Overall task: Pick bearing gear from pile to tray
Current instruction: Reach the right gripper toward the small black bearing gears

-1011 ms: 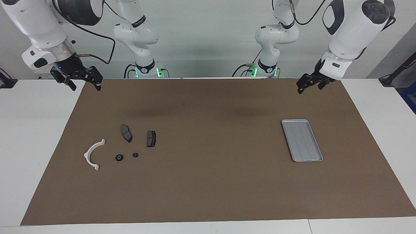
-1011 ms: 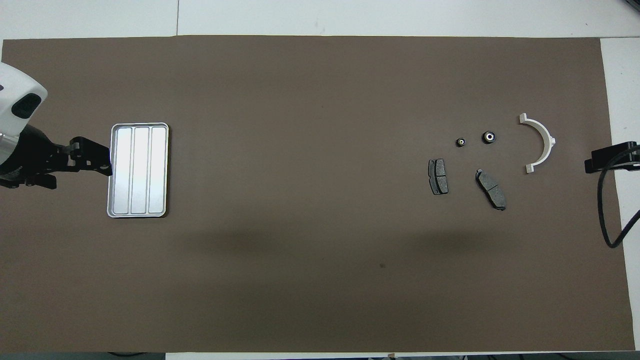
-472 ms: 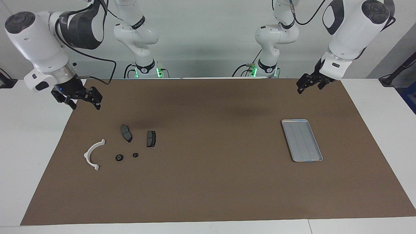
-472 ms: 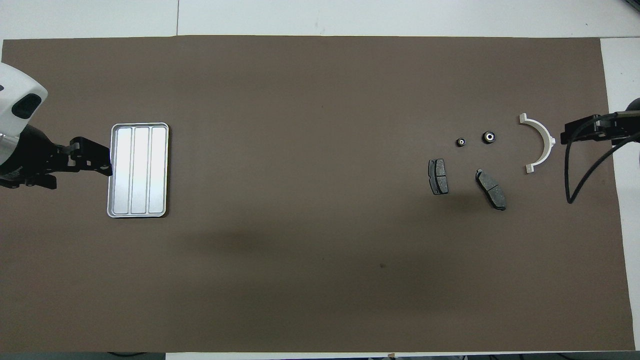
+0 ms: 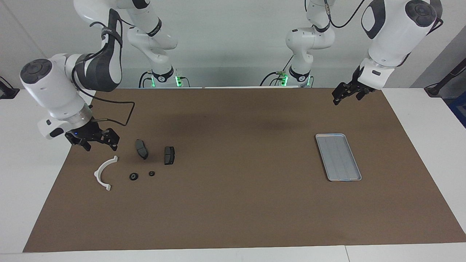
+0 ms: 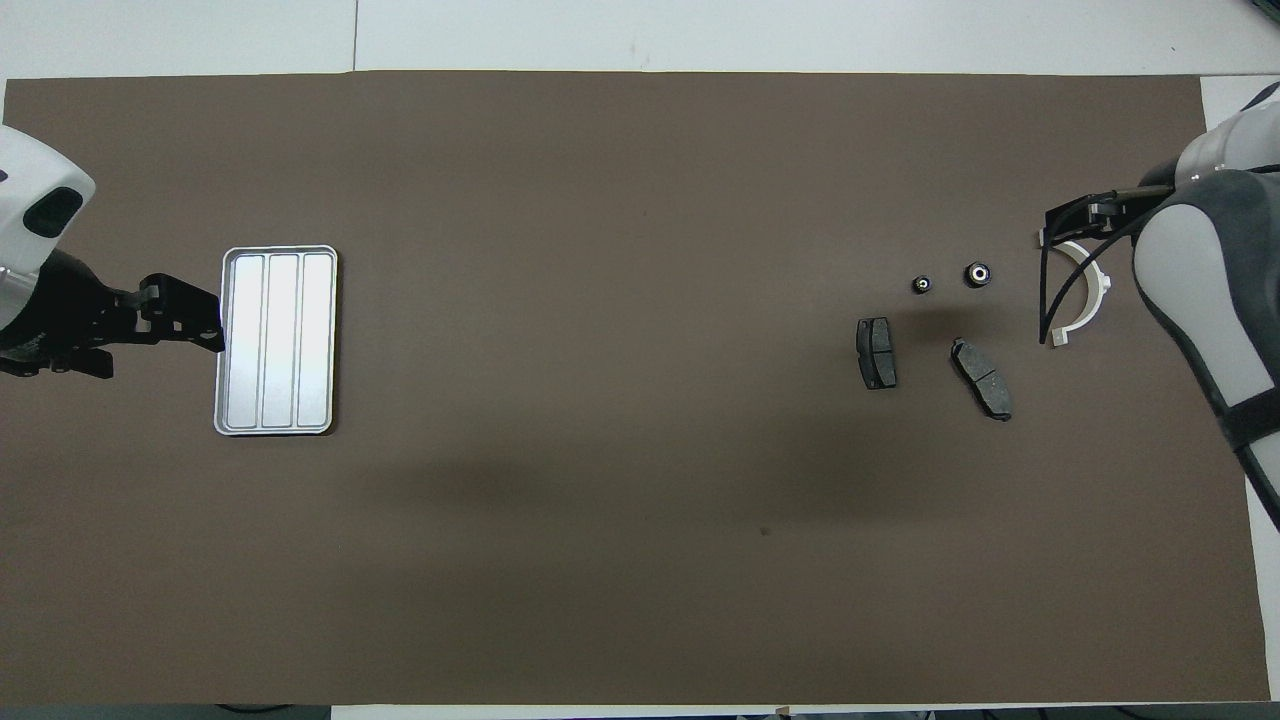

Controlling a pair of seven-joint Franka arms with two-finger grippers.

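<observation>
One camera sits high across the tabletop [image 5: 233, 225] and faces the robots, whose bases stand at twelve o'clock. The other looks steeply down from above the robots' end, the arms entering from nine and three o'clock. Both stand well back and share the whole brown mat [image 6: 600, 500], half a turn apart.

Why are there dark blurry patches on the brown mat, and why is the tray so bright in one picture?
Facing view: the soft dark patches on the brown mat near the robots are probably the raised arms' shadows, and the tray looks dull grey. Overhead view: similar smudges lie on the mat, one beside the two dark plates, and the tray glares nearly white, reflecting light.
</observation>
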